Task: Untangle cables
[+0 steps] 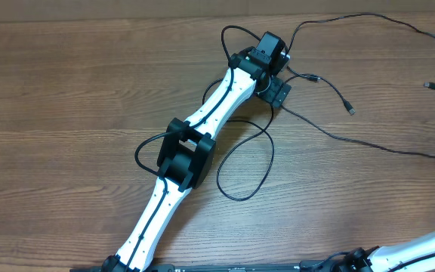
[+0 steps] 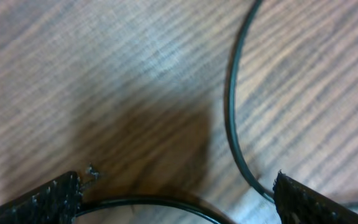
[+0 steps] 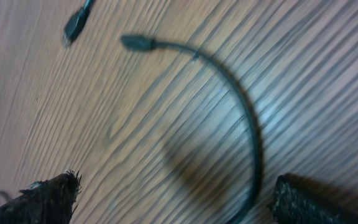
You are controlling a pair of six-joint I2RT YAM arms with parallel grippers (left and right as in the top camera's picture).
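Right wrist, two cables (image 3: 137,42), one claw (image 3: 179,198)

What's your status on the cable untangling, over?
Left gripper open, low over a cable, nothing held. Right gripper open above a plug-ended cable. Cables loose across the table, one loop passing under the left arm.

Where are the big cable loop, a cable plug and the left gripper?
cable loop (image 1: 239,199): overhead view, bottom of its curve.
plug (image 3: 135,42): right wrist view, its dark head.
left gripper (image 2: 178,193): left wrist view, midway between its open fingertips.
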